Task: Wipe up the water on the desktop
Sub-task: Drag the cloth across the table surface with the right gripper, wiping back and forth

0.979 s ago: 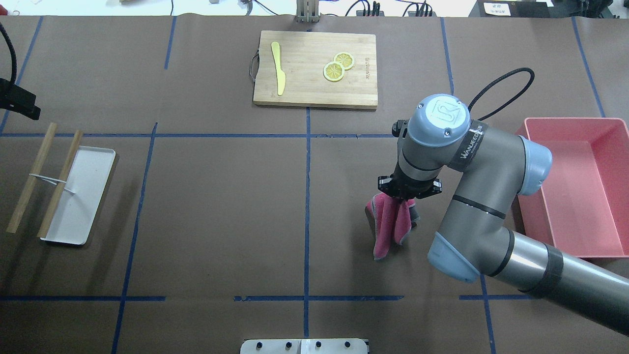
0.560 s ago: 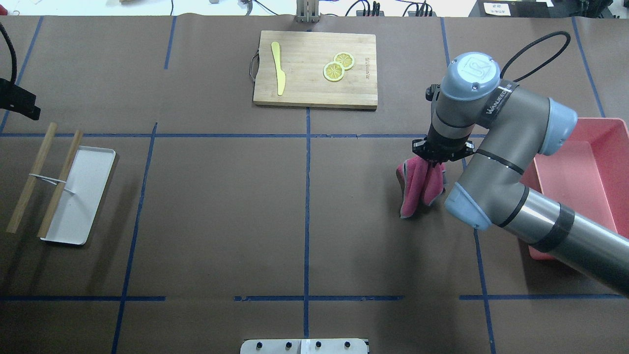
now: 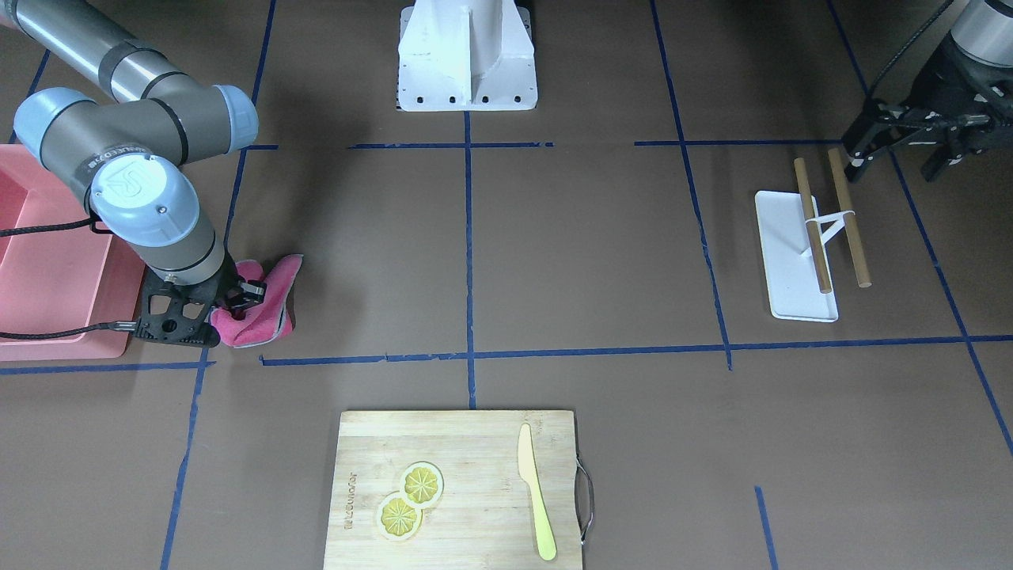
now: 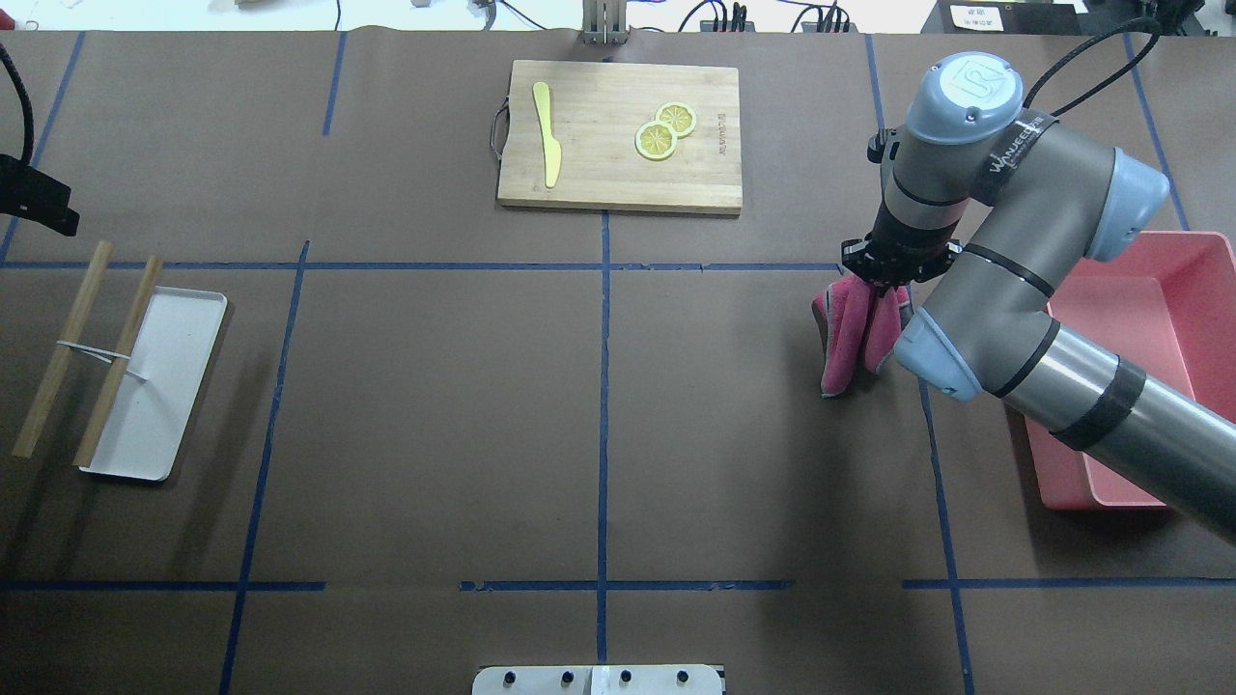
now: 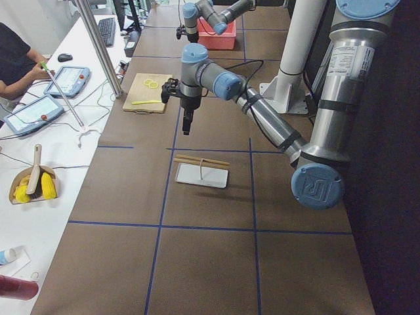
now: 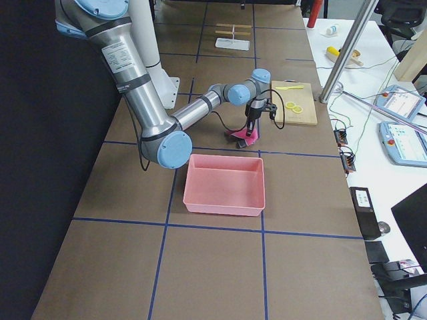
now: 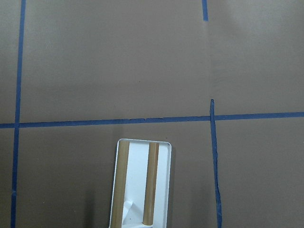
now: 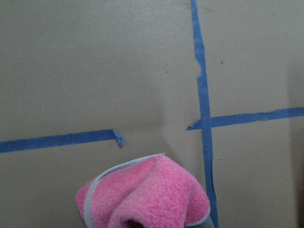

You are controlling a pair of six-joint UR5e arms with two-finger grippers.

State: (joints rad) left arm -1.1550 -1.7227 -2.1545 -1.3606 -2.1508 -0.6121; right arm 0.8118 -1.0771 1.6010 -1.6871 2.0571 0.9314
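The desktop [image 4: 435, 386] is a matte dark-brown surface with blue tape lines; I see no water on it. My right gripper [image 4: 884, 282] is shut on a pink cloth [image 4: 848, 336], which hangs down and trails on the desktop beside a tape crossing. The cloth also shows in the front view [image 3: 265, 305], the right side view [image 6: 243, 137] and the right wrist view [image 8: 147, 194]. My left gripper [image 3: 902, 158] hovers open and empty above the desktop next to the white tray [image 3: 779, 253].
A pink bin [image 4: 1173, 319] stands right of the cloth, partly under my right arm. A bamboo cutting board [image 4: 618, 183] with a yellow knife [image 4: 547, 135] and lemon slices [image 4: 664, 130] lies at the far middle. Two wooden sticks [image 4: 92, 347] are held lengthwise above the white tray by a white stand.
My right arm has dragged the pink cloth away from the robot and to the right, toward the far tape line. The left arm has not moved.
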